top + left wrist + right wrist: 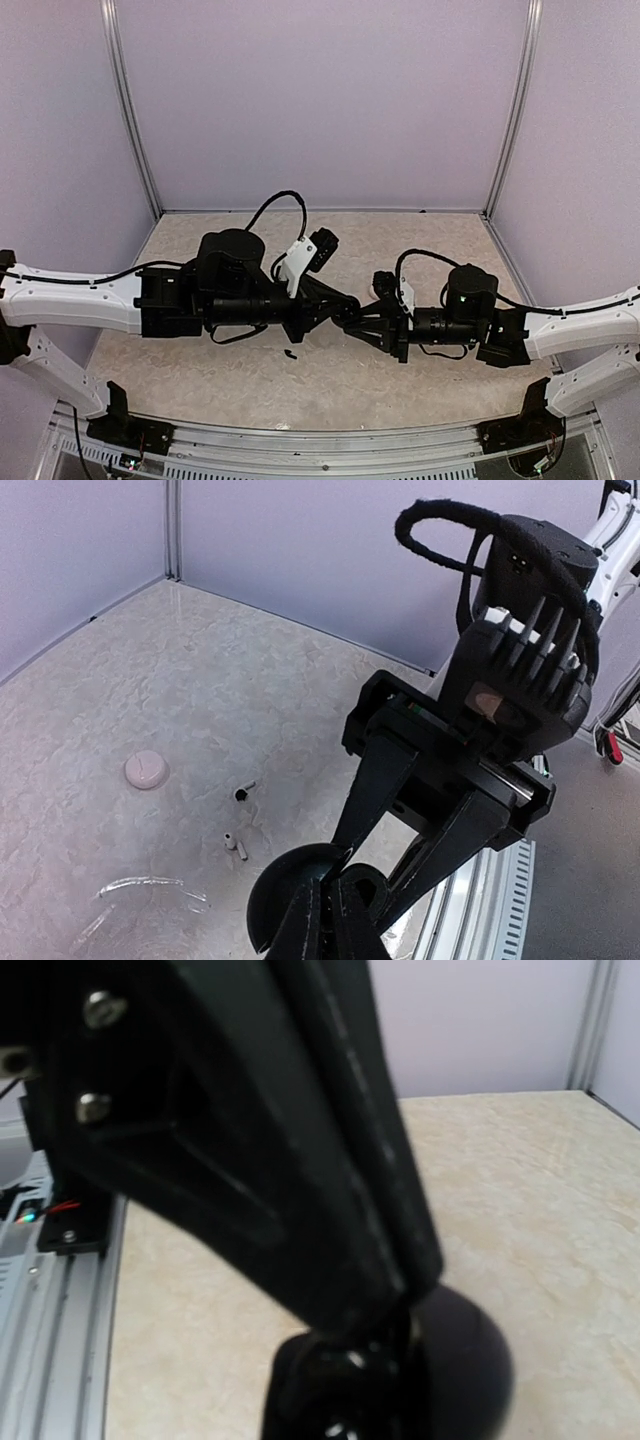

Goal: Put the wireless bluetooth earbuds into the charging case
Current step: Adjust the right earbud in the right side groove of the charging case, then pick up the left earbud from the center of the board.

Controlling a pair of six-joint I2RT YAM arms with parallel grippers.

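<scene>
So both arms meet mid-table over a black round puck-shaped charging case [285, 895]. The right gripper [345, 868] has its fingers pinched together on the puck's rim. The left gripper [322, 928] is right against it too, but can't tell if it's actually clamped. A tiny black wireless earbud [245, 792] and a pale earbud [233, 842] lie loose on the beige marbled tabletop [250, 660], near a pale pink round puck [146, 770].

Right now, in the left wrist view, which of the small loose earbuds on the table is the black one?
The black earbud, lying farther from the camera, right of the pale round puck. The pale earbuds lie nearer the camera.
</scene>
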